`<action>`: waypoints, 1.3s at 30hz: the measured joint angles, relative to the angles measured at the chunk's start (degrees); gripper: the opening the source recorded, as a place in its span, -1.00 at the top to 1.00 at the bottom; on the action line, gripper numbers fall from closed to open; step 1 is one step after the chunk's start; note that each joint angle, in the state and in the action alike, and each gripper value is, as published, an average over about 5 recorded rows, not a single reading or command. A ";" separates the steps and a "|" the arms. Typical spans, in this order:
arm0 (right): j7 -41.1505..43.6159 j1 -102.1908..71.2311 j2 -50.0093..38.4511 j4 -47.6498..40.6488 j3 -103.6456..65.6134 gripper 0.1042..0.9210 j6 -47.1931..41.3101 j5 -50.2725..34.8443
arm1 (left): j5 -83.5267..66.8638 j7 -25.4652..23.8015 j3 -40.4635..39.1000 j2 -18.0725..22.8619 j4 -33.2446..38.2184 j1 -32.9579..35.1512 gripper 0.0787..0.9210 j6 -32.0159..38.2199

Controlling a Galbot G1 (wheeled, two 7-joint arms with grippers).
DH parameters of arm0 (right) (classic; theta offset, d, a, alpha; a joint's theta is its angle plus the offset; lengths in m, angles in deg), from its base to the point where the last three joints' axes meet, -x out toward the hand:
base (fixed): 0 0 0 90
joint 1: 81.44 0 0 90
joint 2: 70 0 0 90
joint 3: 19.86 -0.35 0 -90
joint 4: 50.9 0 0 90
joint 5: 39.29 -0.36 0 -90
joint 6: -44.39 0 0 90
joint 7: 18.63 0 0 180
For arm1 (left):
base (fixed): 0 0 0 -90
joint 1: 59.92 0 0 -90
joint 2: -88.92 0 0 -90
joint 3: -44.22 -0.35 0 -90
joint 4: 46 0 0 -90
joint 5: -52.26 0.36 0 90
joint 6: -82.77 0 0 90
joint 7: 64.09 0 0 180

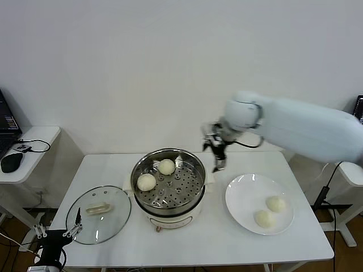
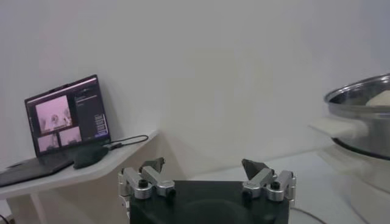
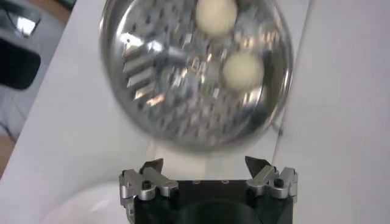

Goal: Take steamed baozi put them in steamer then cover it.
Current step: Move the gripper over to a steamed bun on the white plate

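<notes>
Sitting halfway done, two steamed baozi (image 1: 156, 174) are lying in the steamer (image 1: 168, 190) while two are waiting on the plate (image 1: 259, 203), the released right end effector (image 1: 217, 152) is hovering between them, and the lid (image 1: 98, 214) is resting beside the idle, released left end effector (image 1: 57, 231).

White table (image 1: 187, 238), steamer (image 1: 168, 187) at centre, glass lid (image 1: 99, 214) left, plate (image 1: 249, 195) right
</notes>
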 measured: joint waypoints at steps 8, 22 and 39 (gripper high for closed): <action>0.21 -14.07 -11.61 3.77 -9.33 -0.76 3.72 8.65 | 0.78 0.00 -0.37 0.47 -0.51 0.86 -0.77 0.01; -1.73 -32.85 -18.30 5.05 -20.03 -0.76 6.19 19.47 | 1.77 0.07 -0.36 1.60 -0.77 2.03 -0.77 0.06; -4.10 -42.91 -16.99 1.89 -24.81 -0.76 6.73 25.07 | 1.90 0.12 0.51 1.94 -0.49 2.59 -0.77 0.08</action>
